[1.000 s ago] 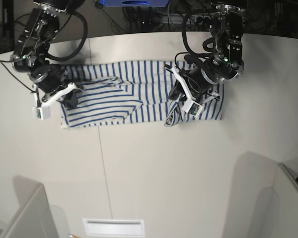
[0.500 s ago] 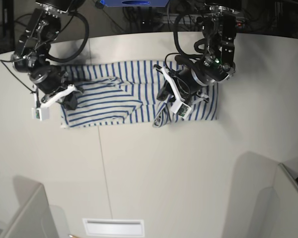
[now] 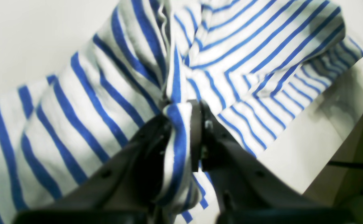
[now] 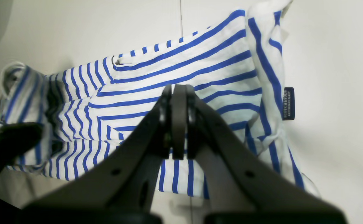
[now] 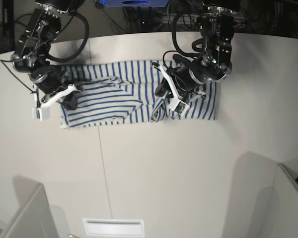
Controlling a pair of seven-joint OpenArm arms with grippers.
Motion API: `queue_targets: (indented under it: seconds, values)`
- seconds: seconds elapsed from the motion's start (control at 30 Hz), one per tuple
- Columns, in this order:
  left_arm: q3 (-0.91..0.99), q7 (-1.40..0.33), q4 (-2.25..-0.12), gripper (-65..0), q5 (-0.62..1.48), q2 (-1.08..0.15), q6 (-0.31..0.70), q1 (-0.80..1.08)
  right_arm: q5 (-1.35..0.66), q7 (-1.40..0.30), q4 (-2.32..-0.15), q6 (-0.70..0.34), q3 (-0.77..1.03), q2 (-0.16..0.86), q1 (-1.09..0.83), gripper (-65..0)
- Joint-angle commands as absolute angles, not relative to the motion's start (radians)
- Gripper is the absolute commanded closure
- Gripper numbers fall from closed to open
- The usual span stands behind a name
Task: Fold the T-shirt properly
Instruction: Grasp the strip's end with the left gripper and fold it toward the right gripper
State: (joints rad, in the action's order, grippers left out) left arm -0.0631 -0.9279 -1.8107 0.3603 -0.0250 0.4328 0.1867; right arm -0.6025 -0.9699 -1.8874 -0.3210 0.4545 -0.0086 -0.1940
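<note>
Your left gripper [image 3: 183, 124] was clenched on a bunched fold of the T-shirt [image 5: 114, 96], with striped cloth squeezed between its fingers [image 3: 197, 133] and lifted off the table [image 5: 154, 168]. Your right gripper [image 4: 178, 121] was closed tight with nothing visibly between its pads, held above the shirt. The T-shirt lay spread across the far half of the white table, between the two arms, partly folded over itself. A small dark label [image 4: 288, 103] showed at the cloth's edge in the right wrist view.
</note>
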Motion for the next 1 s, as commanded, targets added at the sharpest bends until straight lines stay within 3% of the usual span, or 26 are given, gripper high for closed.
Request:
queue_targets:
  seconds: [0.0, 0.5, 0.77, 0.87, 0.97]
  values:
    - [-0.061, -0.903, -1.824, 0.0, 0.381, -0.024, 0.435, 0.179, -0.622, -0.951, -1.902, -0.325, 0.456, -0.004, -0.182, 0.0]
    - [-0.062, -0.903, -1.822, -1.0, 0.383, -0.024, 0.435, 0.179, -0.622, -0.951, -1.902, -0.325, 0.456, -0.004, -0.188, 0.0]
    - [-0.074, -0.903, -1.827, -37.5, 0.383, 0.012, 0.435, 0.177, -0.622, -0.952, -1.902, -0.325, 0.456, -0.005, -0.188, 0.0]
    - [-0.101, -0.903, -1.825, -43.9, 0.383, 0.035, 0.435, 0.177, -0.622, -0.955, -1.902, -0.325, 0.456, -0.004, -0.188, 0.0]
    - [-0.173, -0.903, -1.827, -44.9, 0.383, 0.041, 0.435, 0.177, -0.622, -0.952, -1.902, -0.325, 0.456, -0.002, -0.186, 0.0]
